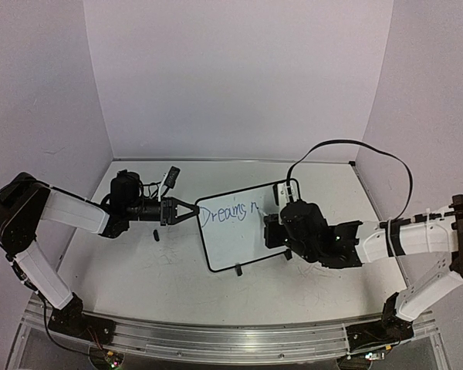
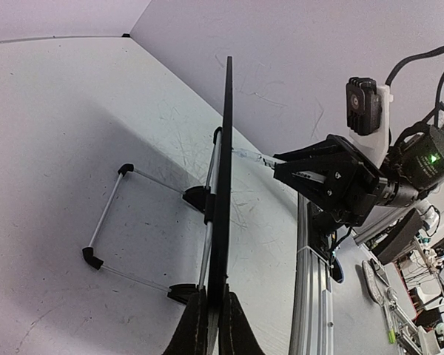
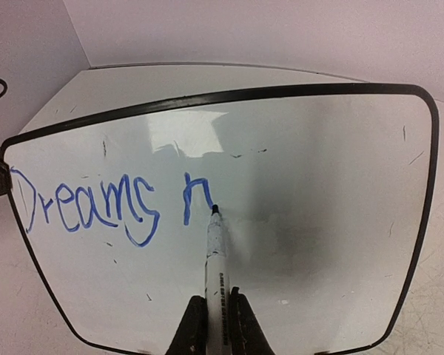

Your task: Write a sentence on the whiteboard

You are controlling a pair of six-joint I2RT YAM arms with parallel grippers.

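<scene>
The whiteboard (image 1: 243, 240) stands tilted on its wire feet mid-table. My left gripper (image 1: 194, 212) is shut on its left edge; in the left wrist view the board (image 2: 226, 133) is edge-on between my closed fingers (image 2: 194, 329). My right gripper (image 3: 217, 319) is shut on a white marker (image 3: 217, 255), tip touching the board (image 3: 333, 222) at the end of the letter "n". The sentence (image 3: 96, 203) reads "Dreams n" in blue, also visible from above (image 1: 228, 212). From above, the right gripper (image 1: 276, 225) sits at the board's right side.
A small black cap (image 1: 155, 235) lies on the table left of the board. The board's wire stand (image 2: 107, 222) juts out behind it. The right arm's black cable (image 1: 347, 145) loops above the table. White walls close in the back and sides; an aluminium rail (image 1: 216, 339) runs along the near edge.
</scene>
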